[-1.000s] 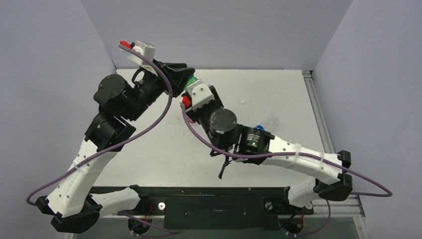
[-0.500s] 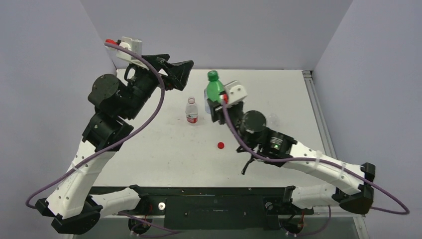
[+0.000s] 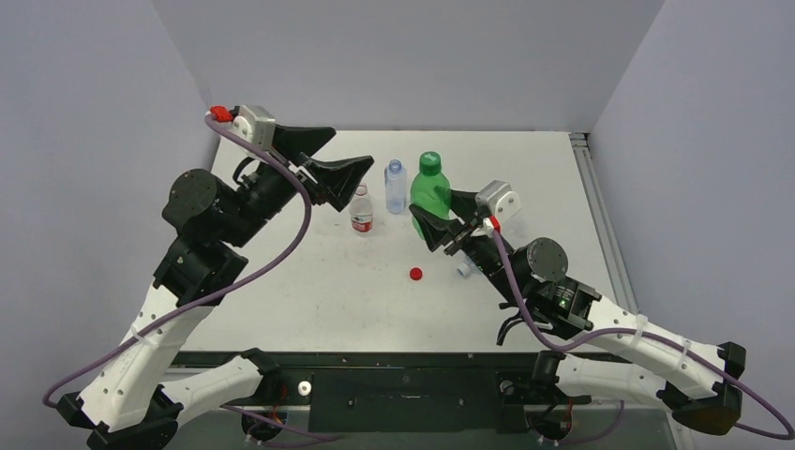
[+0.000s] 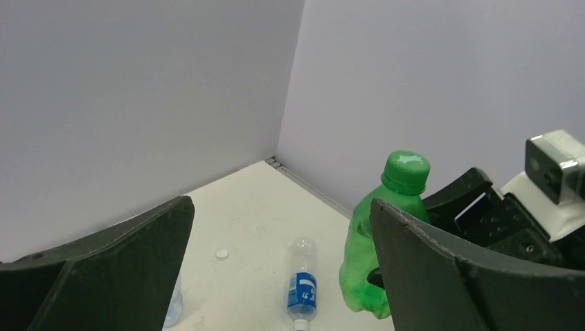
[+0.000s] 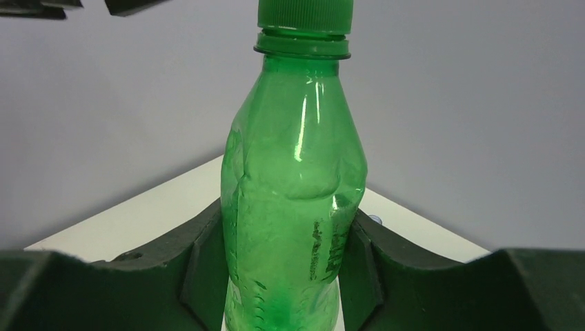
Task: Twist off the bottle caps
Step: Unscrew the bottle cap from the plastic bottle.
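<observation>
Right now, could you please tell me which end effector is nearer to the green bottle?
The right. The right end effector grips the green bottle around its body; the left end effector hangs open to the bottle's left, apart from it.

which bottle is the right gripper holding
The all-green bottle, upright with its green cap on, clamped in the right gripper; the red-labelled bottle and the clear bottle stand free.

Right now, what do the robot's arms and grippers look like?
The left arm and right arm have white links and black round joints. A purple cable runs along each, with a red plug at the wrist. Left gripper and right gripper have black wedge fingers.
</observation>
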Controlling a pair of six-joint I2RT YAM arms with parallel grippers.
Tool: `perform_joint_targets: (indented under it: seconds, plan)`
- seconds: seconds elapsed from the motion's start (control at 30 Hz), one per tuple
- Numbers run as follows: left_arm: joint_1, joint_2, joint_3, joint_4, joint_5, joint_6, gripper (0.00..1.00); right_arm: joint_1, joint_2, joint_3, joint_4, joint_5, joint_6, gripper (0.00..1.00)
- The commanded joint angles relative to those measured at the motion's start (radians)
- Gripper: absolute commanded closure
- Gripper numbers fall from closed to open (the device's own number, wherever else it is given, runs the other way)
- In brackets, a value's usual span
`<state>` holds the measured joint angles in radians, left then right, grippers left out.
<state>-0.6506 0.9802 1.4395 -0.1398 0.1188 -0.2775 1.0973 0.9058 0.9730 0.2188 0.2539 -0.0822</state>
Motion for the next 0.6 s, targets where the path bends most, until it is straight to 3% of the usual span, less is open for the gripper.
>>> perform_joint_targets:
  seconds: [0.0, 0.17, 0.57]
  plan:
    - [0.006, -0.003, -0.034, 0.056, 0.122, 0.028, 0.03, -0.003, -0.058, -0.022, 0.107, -0.073, -0.009, 1.0]
    - [0.006, -0.007, -0.054, 0.061, 0.139, 0.028, 0.03, -0.005, -0.087, -0.081, 0.198, -0.099, -0.024, 1.0]
    - [0.005, -0.021, -0.082, 0.092, 0.23, -0.009, 0.03, -0.005, -0.119, -0.074, 0.235, -0.221, 0.011, 1.0]
